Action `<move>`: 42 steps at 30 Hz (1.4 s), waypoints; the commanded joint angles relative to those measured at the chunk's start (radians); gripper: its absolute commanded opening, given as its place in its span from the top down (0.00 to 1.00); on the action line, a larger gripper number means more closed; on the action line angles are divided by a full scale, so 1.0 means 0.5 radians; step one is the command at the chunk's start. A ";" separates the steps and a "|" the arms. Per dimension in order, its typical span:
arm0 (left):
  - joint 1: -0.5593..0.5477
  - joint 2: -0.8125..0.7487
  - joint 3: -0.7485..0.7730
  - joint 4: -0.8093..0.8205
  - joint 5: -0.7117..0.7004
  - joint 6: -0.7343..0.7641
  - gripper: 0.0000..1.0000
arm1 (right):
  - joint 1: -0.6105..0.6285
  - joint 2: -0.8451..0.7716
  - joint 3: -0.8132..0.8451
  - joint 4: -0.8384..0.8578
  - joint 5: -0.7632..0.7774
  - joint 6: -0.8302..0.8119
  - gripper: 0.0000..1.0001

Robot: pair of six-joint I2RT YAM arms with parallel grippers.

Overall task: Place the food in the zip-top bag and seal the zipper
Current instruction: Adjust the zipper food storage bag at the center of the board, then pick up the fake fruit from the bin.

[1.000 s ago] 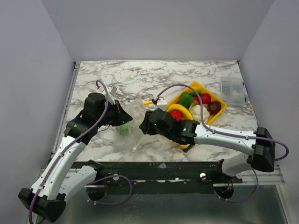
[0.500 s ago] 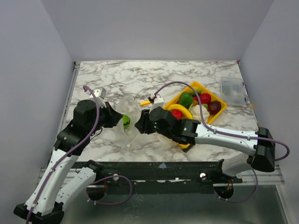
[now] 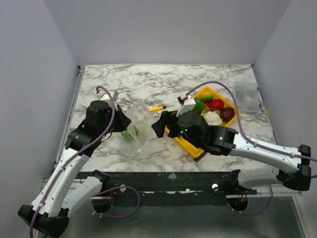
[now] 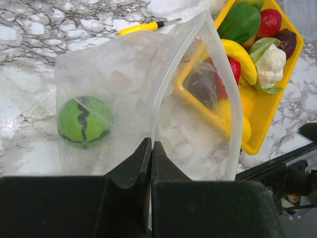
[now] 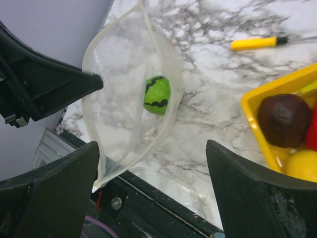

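The zip-top bag (image 3: 139, 121) hangs with its mouth spread wide, and its zipper (image 4: 232, 99) strip is unsealed. My left gripper (image 4: 151, 147) is shut on the bag's mouth edge. One green striped ball of food (image 4: 84, 121) lies inside the bag (image 5: 124, 99). My right gripper (image 5: 153, 193) is open and empty, just right of the mouth, apart from it. The rest of the food sits in the yellow tray (image 3: 190, 148): banana (image 4: 240, 54), green pepper (image 4: 240, 20), red pepper (image 3: 217, 104), cauliflower (image 4: 271, 62), purple piece (image 5: 284, 119).
A yellow stick with a dark tip (image 3: 157, 108) lies on the marble behind the bag. A small rigid clear box (image 3: 246, 94) stands at the right edge. The table's front edge and black rail run just below the bag.
My right gripper has opened wide and drawn back to the right, away from the bag's mouth. The left gripper has kept its hold, shifting slightly with the bag.
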 commanded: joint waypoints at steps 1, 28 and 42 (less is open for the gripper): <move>-0.006 -0.002 0.053 0.039 -0.033 0.039 1.00 | 0.005 -0.253 -0.142 -0.239 0.499 0.009 0.06; -0.006 0.062 -0.012 0.121 0.117 -0.020 1.00 | -1.063 0.295 -0.516 -0.482 -0.825 -0.652 0.17; -0.006 0.095 -0.025 0.134 0.139 -0.022 1.00 | -1.066 0.515 -0.447 -0.495 -0.660 -0.652 0.43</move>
